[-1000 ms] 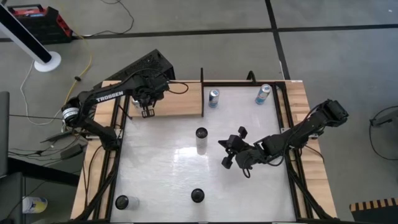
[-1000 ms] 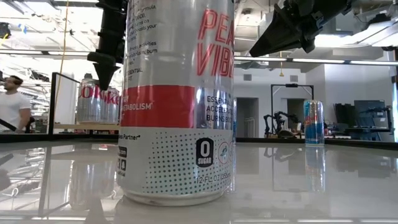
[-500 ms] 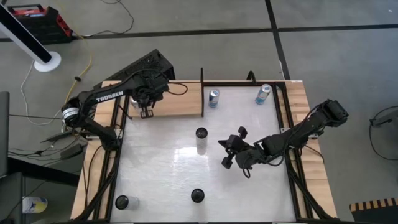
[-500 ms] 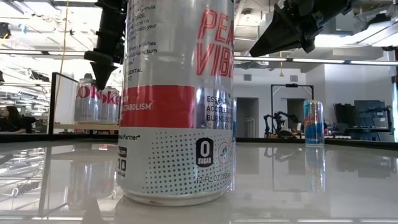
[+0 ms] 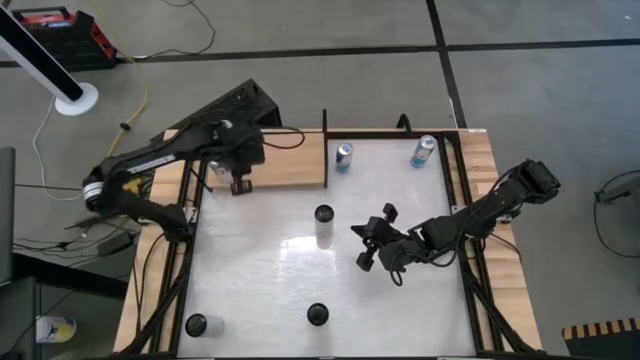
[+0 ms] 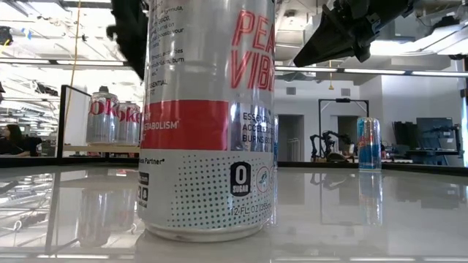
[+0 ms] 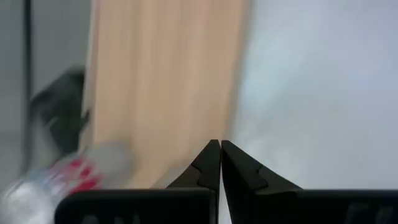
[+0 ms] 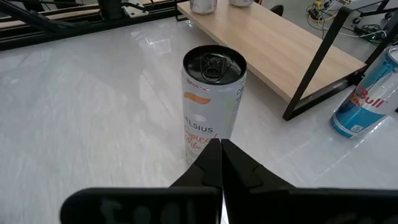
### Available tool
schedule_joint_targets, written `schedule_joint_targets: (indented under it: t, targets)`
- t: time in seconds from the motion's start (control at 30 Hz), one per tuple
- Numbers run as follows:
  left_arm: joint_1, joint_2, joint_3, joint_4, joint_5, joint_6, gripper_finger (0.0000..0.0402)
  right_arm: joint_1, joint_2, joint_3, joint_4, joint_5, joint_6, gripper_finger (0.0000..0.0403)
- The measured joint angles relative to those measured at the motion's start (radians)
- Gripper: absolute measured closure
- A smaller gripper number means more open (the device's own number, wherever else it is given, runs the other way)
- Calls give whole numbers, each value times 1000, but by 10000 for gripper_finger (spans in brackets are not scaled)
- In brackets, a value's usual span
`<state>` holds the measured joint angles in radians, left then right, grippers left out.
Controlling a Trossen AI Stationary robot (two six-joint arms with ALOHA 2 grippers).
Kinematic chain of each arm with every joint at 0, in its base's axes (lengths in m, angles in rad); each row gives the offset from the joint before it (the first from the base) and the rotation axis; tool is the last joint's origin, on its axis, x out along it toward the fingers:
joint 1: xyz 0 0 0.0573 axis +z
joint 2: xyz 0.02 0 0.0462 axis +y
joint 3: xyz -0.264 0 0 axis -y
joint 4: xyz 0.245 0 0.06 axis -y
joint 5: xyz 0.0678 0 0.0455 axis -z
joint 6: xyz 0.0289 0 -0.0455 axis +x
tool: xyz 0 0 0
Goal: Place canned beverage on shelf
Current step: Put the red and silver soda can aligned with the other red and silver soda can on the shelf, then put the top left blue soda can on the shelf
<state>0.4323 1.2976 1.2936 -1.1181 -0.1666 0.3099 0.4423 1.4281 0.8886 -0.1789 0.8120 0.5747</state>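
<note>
we see the upright celsius can [image 8: 213,102] straight ahead of right gripper [image 8: 221,163], jaws clenched empty; left gripper [image 5: 240,186] clenched too, over the shelf [image 5: 290,160].

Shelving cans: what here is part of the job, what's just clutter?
Job: shelf; Coke cans on it; Celsius can; Red Bull can; left tool; right tool.
Clutter: red toolbox; white fan base; yellow cable.
</note>
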Motion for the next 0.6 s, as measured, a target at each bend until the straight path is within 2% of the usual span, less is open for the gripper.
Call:
schedule_joint_targets:
  t: [0.13,0.3,0.4,0.5,0.6]
  targets:
    - [-91,-110,-50,117,154,-59,402,0,0,0,0,0,-4,382]
    - [-242,-265,-207,327,190,-125,402,0,0,0,22,0,-8,382]
    - [-324,-351,-354,541,204,-154,402,0,0,0,26,0,-11,382]
    - [-395,-404,-500,770,258,-156,402,0,0,0,37,0,-10,382]
    - [-445,-431,-607,912,275,-136,402,0,0,0,57,0,-10,382]
